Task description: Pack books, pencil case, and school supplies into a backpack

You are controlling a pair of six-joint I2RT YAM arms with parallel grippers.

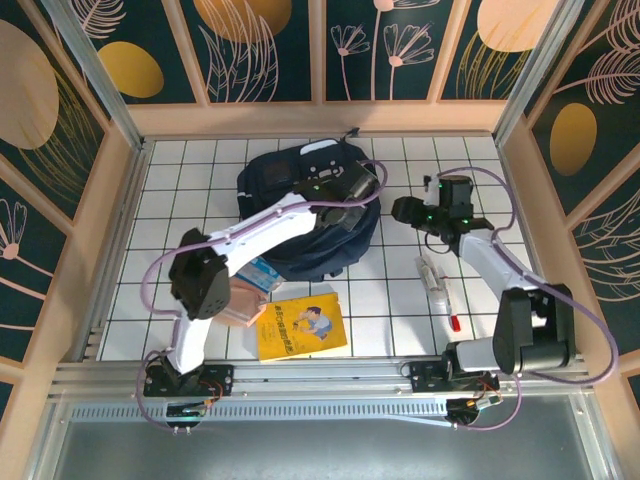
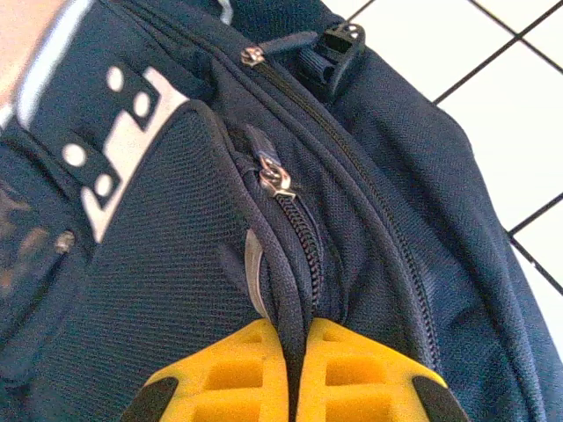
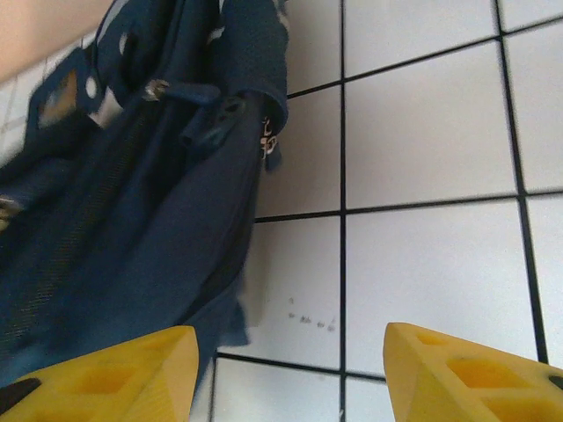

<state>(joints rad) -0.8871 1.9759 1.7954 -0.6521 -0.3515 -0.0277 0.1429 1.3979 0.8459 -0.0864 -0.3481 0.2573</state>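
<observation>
Backpack (image 2: pixel 158 290) seam, pinched in left end effector (image 2: pixel 295 338)

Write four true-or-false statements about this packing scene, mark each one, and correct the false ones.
1. The left end effector is shut on a fold of the backpack beside a zip. True.
2. The yellow book is inside the backpack. False: it lies flat on the table, in front of the backpack.
3. The right end effector is open with nothing between its fingers. True.
4. The red pen lies to the left of the backpack. False: in the top view it lies on the table to the backpack's right.
</observation>
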